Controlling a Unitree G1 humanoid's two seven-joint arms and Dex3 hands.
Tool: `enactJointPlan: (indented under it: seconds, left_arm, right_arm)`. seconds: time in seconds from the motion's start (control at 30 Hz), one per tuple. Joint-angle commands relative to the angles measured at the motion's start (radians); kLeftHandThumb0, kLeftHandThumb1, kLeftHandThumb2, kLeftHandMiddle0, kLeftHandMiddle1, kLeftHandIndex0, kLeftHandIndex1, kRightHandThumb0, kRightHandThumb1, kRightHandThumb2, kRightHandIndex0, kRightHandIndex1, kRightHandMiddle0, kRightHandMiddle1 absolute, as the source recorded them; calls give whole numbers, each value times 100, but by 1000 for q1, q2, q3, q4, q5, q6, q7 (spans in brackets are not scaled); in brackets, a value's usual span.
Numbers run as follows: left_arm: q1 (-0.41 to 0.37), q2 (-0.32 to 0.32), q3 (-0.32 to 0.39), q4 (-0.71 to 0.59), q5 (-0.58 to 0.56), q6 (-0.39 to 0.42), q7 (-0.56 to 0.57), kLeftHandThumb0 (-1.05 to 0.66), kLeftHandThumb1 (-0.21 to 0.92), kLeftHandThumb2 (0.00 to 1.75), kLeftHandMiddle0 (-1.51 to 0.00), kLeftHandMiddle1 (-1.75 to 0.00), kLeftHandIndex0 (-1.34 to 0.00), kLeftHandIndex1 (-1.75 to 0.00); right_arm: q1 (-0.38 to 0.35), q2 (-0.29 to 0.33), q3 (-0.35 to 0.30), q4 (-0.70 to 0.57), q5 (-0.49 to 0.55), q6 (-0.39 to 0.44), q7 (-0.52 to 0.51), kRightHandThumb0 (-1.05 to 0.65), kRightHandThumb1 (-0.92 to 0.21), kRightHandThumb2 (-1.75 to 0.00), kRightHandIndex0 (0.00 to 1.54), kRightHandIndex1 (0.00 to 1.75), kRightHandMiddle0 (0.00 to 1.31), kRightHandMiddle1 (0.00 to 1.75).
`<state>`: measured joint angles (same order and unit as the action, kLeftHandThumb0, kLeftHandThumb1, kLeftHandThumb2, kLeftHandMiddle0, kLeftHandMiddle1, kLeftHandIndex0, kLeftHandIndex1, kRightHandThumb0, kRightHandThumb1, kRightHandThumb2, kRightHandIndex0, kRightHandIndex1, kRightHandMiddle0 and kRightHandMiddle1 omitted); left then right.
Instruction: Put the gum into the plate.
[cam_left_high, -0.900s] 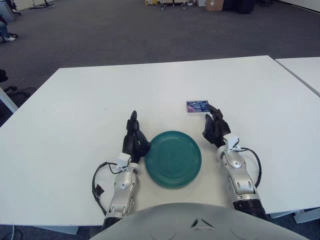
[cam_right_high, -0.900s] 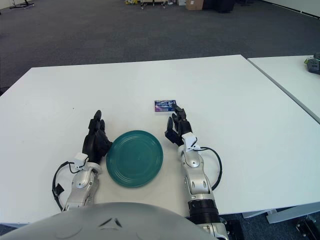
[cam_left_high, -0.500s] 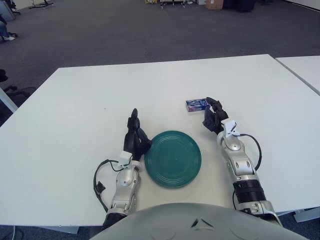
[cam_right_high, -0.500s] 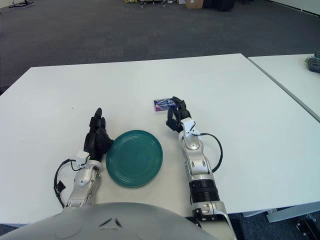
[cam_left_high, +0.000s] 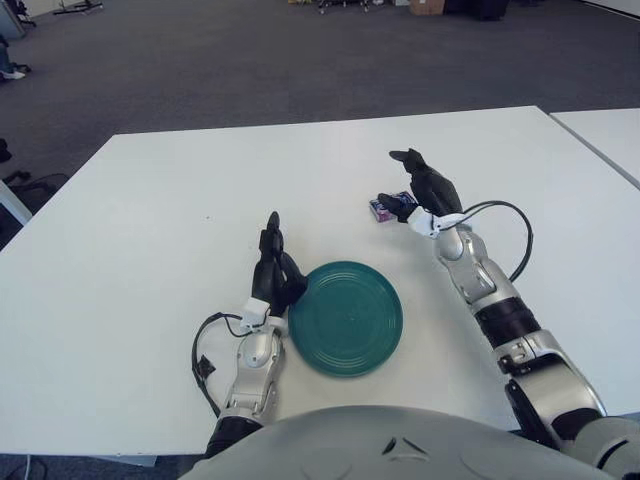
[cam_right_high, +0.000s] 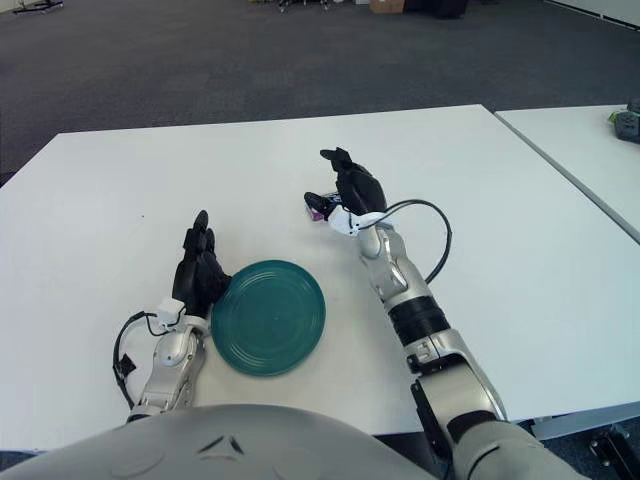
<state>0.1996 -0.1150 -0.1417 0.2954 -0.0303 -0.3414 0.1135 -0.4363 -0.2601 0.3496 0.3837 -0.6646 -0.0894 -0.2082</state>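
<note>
gum (cam_left_high: 380, 207) lies flat beyond the round green plate (cam_left_high: 346, 317), under the open right hand (cam_left_high: 425, 190); left hand (cam_left_high: 272, 275) rests open beside the plate.

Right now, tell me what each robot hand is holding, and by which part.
Left robot hand holds nothing; it rests beside the plate. Right robot hand is over the gum, covering most of it; a grasp cannot be told.

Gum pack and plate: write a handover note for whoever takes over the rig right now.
Right hand: raised over the gum pack, fingers spread, nothing grasped.
Left hand: parked on the table beside the green plate, at its left rim.
Gum pack: on the white table, beyond the plate's right side, partly hidden by the right hand.
Done: the reach. Left: grasp, carry, release onto the plate.
</note>
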Motion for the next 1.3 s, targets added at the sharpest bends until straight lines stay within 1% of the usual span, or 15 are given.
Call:
enactJointPlan:
  seconds: [0.0,0.07,0.13,0.2,0.3,0.4,0.47,0.6,0.77,0.87,1.1,1.27]
  left_arm:
    - [26,-74,0,75,-8,12,21,-102,92,105,-2,-1,0,-24]
    - [23,-75,-1,81,-8,5,25,-102,92,105,-2,-1,0,-25]
    - [21,-79,1,88,-13,-12,25,-103,92,104,-3,-1,0,-26]
    - [20,-84,0,94,-16,-28,26,-104,92,104,-3,-1,0,-26]
    - [18,-88,-2,99,-17,-41,27,-104,92,104,-3,-1,0,-27]
    - [17,-88,-6,96,-18,-40,30,-105,92,104,-4,-1,0,-27]
    - [17,-88,-7,95,-18,-40,31,-105,92,104,-4,-1,0,-27]
    - [23,-81,-12,72,-19,-8,32,-104,92,104,-5,-1,0,-28]
    - [25,-77,-14,57,-21,11,32,-102,92,105,-5,-1,0,-28]
    - [24,-75,-10,58,-31,11,26,-101,92,105,-5,-1,0,-28]
    - [26,-67,-11,58,-41,10,22,-100,92,104,-6,-1,0,-29]
    - [27,-66,-13,53,-48,13,19,-100,92,104,-5,0,0,-27]
  right_arm:
    - [-81,6,58,103,-59,-16,-4,-72,-92,-55,36,4,0,84]
    - [-124,11,79,178,-76,-31,-15,-71,-92,-53,36,4,0,85]
    - [-185,25,118,307,-105,-60,-47,-70,-92,-53,36,3,0,85]
    - [-220,32,147,393,-124,-84,-68,-70,-92,-52,36,3,0,85]
    - [-245,35,167,461,-130,-106,-83,-70,-92,-54,35,2,0,84]
    - [-271,39,193,546,-142,-125,-94,-71,-92,-56,34,2,0,83]
    - [-285,42,202,582,-144,-135,-104,-72,-92,-57,34,1,0,83]
    - [-321,49,237,676,-164,-145,-103,-72,-92,-57,35,1,0,82]
    - [-347,48,269,761,-171,-166,-94,-71,-92,-57,36,2,0,79]
    - [-350,36,288,814,-178,-177,-80,-71,-92,-58,37,2,0,78]
    - [-364,22,310,869,-182,-173,-50,-72,-92,-62,36,1,0,73]
    - [-372,16,325,905,-187,-153,-28,-72,-92,-66,36,1,0,72]
